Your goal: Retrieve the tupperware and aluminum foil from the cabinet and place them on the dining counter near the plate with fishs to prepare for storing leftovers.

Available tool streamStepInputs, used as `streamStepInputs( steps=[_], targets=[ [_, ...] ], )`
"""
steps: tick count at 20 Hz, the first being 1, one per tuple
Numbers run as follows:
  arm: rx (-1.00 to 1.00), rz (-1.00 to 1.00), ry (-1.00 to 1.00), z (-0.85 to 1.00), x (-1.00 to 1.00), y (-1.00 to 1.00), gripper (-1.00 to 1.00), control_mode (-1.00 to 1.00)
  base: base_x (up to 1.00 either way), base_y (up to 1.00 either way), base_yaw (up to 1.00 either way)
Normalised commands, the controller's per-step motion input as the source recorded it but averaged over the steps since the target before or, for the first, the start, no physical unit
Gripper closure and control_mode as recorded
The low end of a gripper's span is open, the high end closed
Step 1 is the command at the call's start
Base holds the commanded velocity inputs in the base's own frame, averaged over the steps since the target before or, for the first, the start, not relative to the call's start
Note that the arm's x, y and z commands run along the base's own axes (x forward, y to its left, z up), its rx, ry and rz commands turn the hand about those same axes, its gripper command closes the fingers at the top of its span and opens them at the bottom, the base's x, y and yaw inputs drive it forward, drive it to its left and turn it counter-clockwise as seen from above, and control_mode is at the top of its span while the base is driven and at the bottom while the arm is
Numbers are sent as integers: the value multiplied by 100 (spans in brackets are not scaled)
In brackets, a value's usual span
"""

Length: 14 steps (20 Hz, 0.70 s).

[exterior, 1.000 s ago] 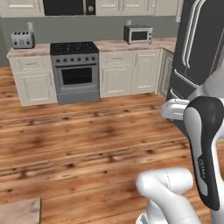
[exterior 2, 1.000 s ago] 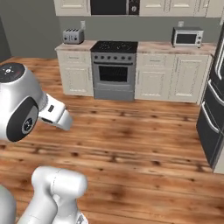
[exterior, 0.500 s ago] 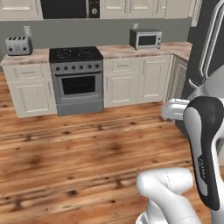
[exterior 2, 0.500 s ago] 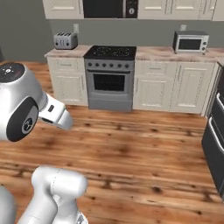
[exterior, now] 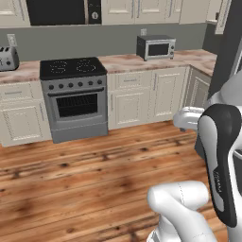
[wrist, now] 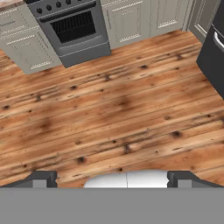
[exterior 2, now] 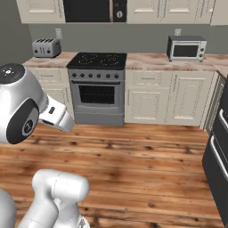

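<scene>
Cream-beige wall cabinets (exterior: pixel 142 8) (exterior 2: pixel 160 9) run along the top of both base views with their doors shut, except the one standing open at the far right corner; I cannot tell which is the task's cabinet. The tupperware, the aluminum foil, the dining counter and the plate with fishs are out of view. In the hand view my gripper (wrist: pixel 114 179) points down at the wooden floor (wrist: pixel 118 109), open, its two dark fingertips (wrist: pixel 43 178) far apart with nothing between them. The arm is folded close over the base.
Ahead stands a grey stove (exterior: pixel 75 101) (exterior 2: pixel 99 87) (wrist: pixel 74 30) between white base cabinets (exterior: pixel 142 97). A microwave (exterior: pixel 156 46) (exterior 2: pixel 186 47) and a toaster (exterior: pixel 8 57) (exterior 2: pixel 46 46) sit on the counter. A black fridge (exterior 2: pixel 219 149) (wrist: pixel 213 48) stands to the right.
The whole picture has shifted: the base has driven closer to the stove wall, which now looks larger. The arm's pose and the open gripper look unchanged.
</scene>
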Motion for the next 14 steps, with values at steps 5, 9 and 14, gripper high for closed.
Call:
streamStepInputs(
  steps=[5,9,14],
  targets=[
    [0,0,0,0,0,0,-100,100,100,-19,-21],
    [0,0,0,0,0,0,-100,100,100,-14,-23],
    [0,0,0,0,0,0,-100,100,100,-20,-28]
  ],
)
